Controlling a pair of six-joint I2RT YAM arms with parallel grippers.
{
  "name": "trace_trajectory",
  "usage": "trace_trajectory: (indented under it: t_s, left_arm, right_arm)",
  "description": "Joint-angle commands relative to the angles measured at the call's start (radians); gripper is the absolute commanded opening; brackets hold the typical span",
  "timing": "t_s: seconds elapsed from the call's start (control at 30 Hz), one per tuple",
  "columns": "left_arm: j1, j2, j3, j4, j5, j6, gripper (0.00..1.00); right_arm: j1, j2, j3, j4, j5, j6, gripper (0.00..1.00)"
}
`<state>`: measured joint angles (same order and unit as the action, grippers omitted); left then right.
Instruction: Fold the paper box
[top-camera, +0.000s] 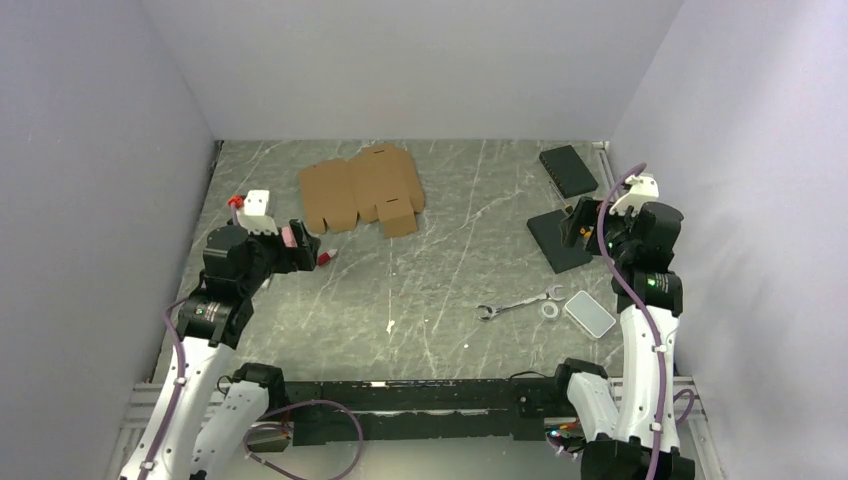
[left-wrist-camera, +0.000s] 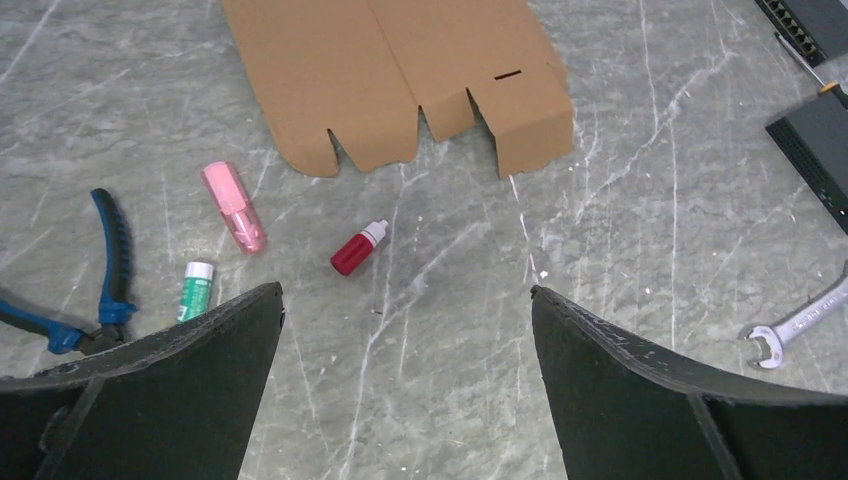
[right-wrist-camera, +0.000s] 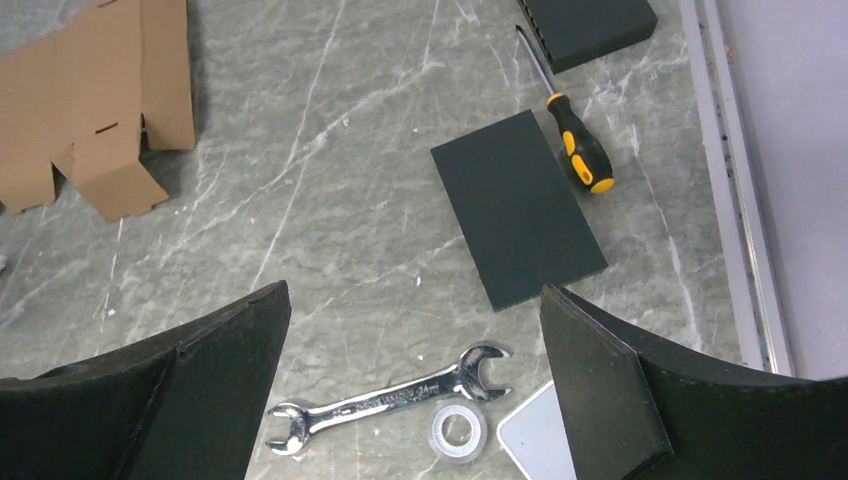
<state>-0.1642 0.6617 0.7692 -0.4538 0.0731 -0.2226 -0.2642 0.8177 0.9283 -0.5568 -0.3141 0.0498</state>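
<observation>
The paper box (top-camera: 360, 195) lies flat and unfolded on the marble table, a brown die-cut sheet with flaps, toward the back centre-left. In the left wrist view the paper box (left-wrist-camera: 400, 70) fills the top, well ahead of my left gripper (left-wrist-camera: 407, 295), which is open with only bare table between its fingers. From the right wrist the paper box (right-wrist-camera: 90, 110) shows at the upper left, far from my right gripper (right-wrist-camera: 415, 295). That gripper is open too, hovering over the wrench area and holding nothing. From above, the left gripper (top-camera: 300, 245) sits just left of the sheet and the right gripper (top-camera: 580, 228) at the right.
A pink tube (left-wrist-camera: 233, 205), red dropper bottle (left-wrist-camera: 357, 249), green tube (left-wrist-camera: 196, 290) and blue pliers (left-wrist-camera: 100, 280) lie by the left arm. Below the right gripper are a wrench (right-wrist-camera: 390, 400) and tape ring (right-wrist-camera: 458, 432), with a clear case (top-camera: 589, 313) beside them. Two black pads (right-wrist-camera: 517, 207) (top-camera: 567, 170) and a screwdriver (right-wrist-camera: 570, 135) lie at the right.
</observation>
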Motion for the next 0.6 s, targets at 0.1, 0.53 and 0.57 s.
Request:
trace_trajectory:
  t_s: [0.1, 0.53, 0.57]
  left_arm:
    - [0.002, 0.014, 0.026, 0.050, 0.105, 0.026, 0.99]
    - [0.002, 0.157, 0.069, 0.026, 0.197, -0.007, 0.99]
    - [0.002, 0.195, 0.092, 0.008, 0.211, -0.010, 0.99]
  right_arm:
    - [-0.004, -0.007, -0.026, 0.121, -0.036, 0.043, 1.00]
    - [-0.004, -0.110, -0.208, 0.262, -0.323, -0.145, 1.00]
    - [-0.004, -0.110, -0.209, 0.248, -0.383, -0.182, 1.00]
